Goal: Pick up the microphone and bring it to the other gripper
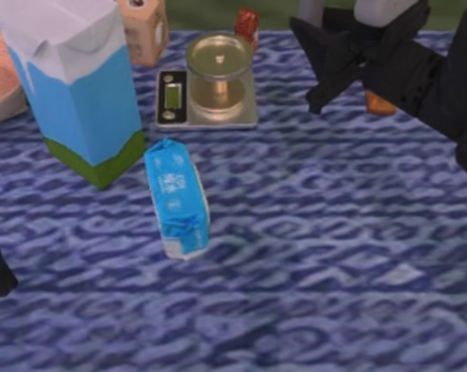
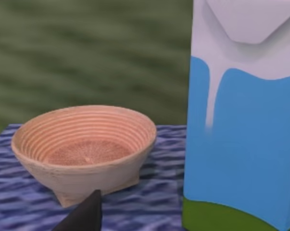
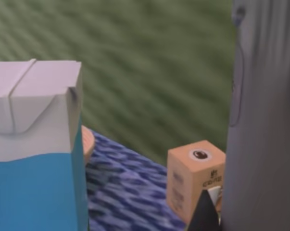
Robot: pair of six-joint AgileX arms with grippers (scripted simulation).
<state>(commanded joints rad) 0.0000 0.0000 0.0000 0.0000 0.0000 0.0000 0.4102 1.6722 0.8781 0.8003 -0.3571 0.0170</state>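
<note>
Grey microphone (image 3: 262, 120) handle rides pinched in the right gripper (image 1: 334, 58), high at the far right. Carry step; next, meet the left gripper (image 2: 84, 216), fingers unclear.

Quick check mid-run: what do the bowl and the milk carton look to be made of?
Bowl: likely woven cane or rattan, matte tan, judging by the concentric coiled ridges. Milk carton: seemingly coated paperboard, smooth with printed blue, white and green, given its folded gable top.

Woven bowl (image 2: 84, 147) on blue cloth (image 2: 19, 202), milk carton (image 2: 243, 125) beside it, dark claw tip (image 2: 84, 216)
</note>
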